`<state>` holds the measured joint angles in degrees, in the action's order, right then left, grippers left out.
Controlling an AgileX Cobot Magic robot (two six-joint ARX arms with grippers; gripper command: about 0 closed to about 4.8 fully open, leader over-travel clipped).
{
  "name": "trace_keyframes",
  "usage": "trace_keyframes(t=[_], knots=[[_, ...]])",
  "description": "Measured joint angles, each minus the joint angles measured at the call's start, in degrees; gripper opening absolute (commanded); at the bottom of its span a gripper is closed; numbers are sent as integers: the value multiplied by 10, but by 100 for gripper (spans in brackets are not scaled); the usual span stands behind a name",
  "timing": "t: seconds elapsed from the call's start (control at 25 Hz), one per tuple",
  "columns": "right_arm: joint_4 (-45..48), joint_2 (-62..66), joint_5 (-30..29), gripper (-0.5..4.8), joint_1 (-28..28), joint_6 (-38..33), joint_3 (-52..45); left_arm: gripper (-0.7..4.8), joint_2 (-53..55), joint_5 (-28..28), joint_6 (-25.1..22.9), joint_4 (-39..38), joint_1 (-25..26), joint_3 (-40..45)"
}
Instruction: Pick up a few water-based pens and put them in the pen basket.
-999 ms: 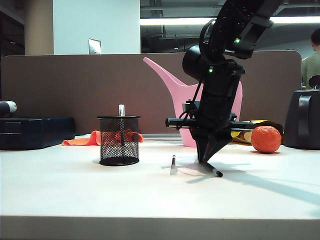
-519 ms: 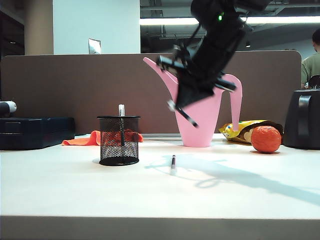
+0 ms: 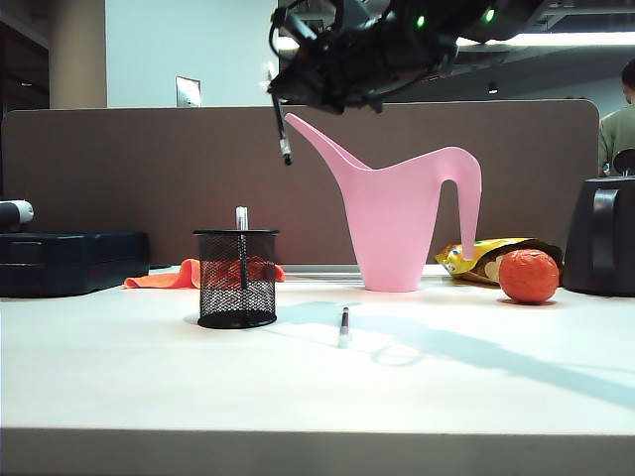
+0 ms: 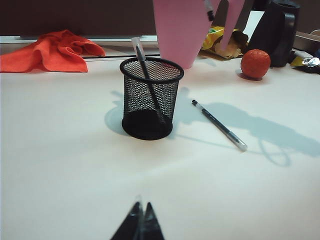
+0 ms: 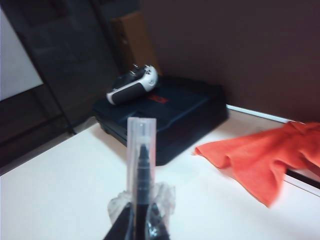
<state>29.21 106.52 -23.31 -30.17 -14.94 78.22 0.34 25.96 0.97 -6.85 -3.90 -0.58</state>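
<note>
One pen (image 3: 282,129) hangs nearly upright from the right gripper (image 3: 280,94), pinched tight high above the bench, with the pen basket (image 3: 236,278) below and slightly left; the left gripper (image 4: 139,225), jaws together, waits near the front edge.

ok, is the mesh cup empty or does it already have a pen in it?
Not empty. One pen stands slanted inside the mesh cup, its tip above the rim. Another pen lies on the table beside it; the right gripper, raised high, holds a third.
</note>
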Motion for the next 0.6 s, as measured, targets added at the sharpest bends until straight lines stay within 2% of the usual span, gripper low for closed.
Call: trace_keyframes(t=[0.28,0.6], knots=[[111,91,-21,-8,-2,-5,0,-4,0,0,0,0,0,0],[171,132,-19,-8,-5,-17,0,-4,0,0,0,0,0,0]])
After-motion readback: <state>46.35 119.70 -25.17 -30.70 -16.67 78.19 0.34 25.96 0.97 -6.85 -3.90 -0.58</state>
